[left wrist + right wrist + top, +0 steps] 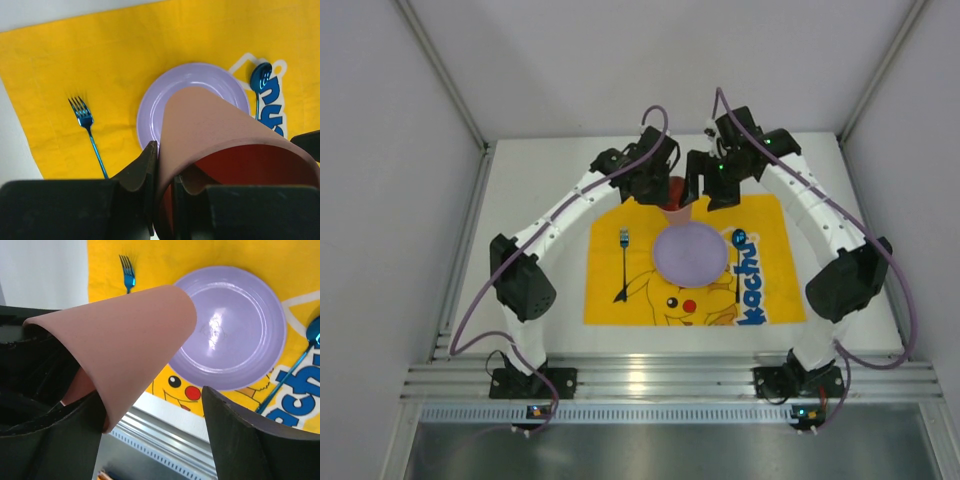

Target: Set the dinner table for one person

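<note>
My left gripper (167, 165) is shut on the wall of a pink cup (215, 125) with a red inside, one finger outside the rim and one inside. The cup (675, 196) hangs tilted above the far edge of the yellow cloth (620, 300) on the white dinner table (535, 180). My right gripper (152, 405) stands open beside the cup (130, 335): the cup's side lies by its left finger, and its right finger is well apart. A lilac plate (690, 252) lies on the cloth between a blue fork (623, 262) and a blue spoon (738, 245).
The ribbed aluminium rail (670, 380) runs along the table's near edge, by both arm bases. White walls close in the table at the left, right and back. White tabletop shows on either side of the cloth.
</note>
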Controlling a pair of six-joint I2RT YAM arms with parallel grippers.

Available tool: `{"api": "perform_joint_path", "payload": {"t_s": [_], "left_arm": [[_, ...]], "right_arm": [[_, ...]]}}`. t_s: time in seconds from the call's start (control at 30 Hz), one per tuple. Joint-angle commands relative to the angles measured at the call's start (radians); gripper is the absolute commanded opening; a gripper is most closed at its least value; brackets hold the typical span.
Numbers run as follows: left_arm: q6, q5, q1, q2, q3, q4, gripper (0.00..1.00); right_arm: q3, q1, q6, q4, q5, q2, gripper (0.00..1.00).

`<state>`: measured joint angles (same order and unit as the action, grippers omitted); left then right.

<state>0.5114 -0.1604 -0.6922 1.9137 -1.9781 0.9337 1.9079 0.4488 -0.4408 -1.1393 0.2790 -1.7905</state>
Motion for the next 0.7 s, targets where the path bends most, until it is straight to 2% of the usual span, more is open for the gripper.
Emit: {"api": "perform_joint_path", "payload": {"t_s": [0.0,0.07,0.1,0.17,0.2,0.23,0.33,0.37,0.47,0.5,0.6,0.63,0.67], "left_arm": [[0.061,-0.028,-0.042,-0.099,0.004,0.031,0.00],[0.073,-0.024,-0.075,-0.108,0.005,0.039,0.00],[0.078,-0.028,-0.088,-0.111,0.005,0.048,0.00],[0.088,-0.037,-0.125,-0.116,0.008,0.054,0.00],[0.093,-0.041,-0.135,-0.117,0.007,0.056,0.00],[0.099,-0.044,-0.144,-0.119,0.004,0.066,0.03],[0.125,-0.034,-0.174,-0.120,-0.013,0.073,0.35],[0.137,-0.027,-0.184,-0.127,-0.016,0.074,0.50],[0.156,-0.022,-0.199,-0.136,-0.016,0.071,0.61],[0.159,-0.027,-0.202,-0.139,-0.015,0.071,0.76],[0.168,-0.045,-0.207,-0.153,-0.016,0.086,0.94],[0.171,-0.053,-0.207,-0.159,-0.018,0.091,0.98],[0.176,-0.062,-0.207,-0.177,-0.022,0.096,0.98]], "right_arm": [[-0.087,0.007,0.008,0.004,-0.161,0.107,0.73],[-0.136,0.005,0.007,0.012,-0.188,0.124,0.67],[-0.148,0.007,0.001,0.013,-0.198,0.131,0.51],[-0.170,0.011,0.001,0.018,-0.219,0.148,0.28],[-0.171,0.014,0.001,0.018,-0.228,0.152,0.09],[-0.175,0.021,0.002,0.013,-0.239,0.155,0.02],[-0.175,0.025,0.014,0.004,-0.254,0.160,0.00],[-0.175,0.027,0.014,0.003,-0.265,0.160,0.00],[-0.167,0.027,0.025,-0.002,-0.299,0.166,0.00],[-0.162,0.027,0.034,-0.005,-0.308,0.163,0.00],[-0.135,0.021,0.050,-0.020,-0.342,0.146,0.00],[-0.129,0.013,0.053,-0.028,-0.348,0.140,0.00],[-0.112,0.007,0.057,-0.031,-0.363,0.134,0.00]]}}
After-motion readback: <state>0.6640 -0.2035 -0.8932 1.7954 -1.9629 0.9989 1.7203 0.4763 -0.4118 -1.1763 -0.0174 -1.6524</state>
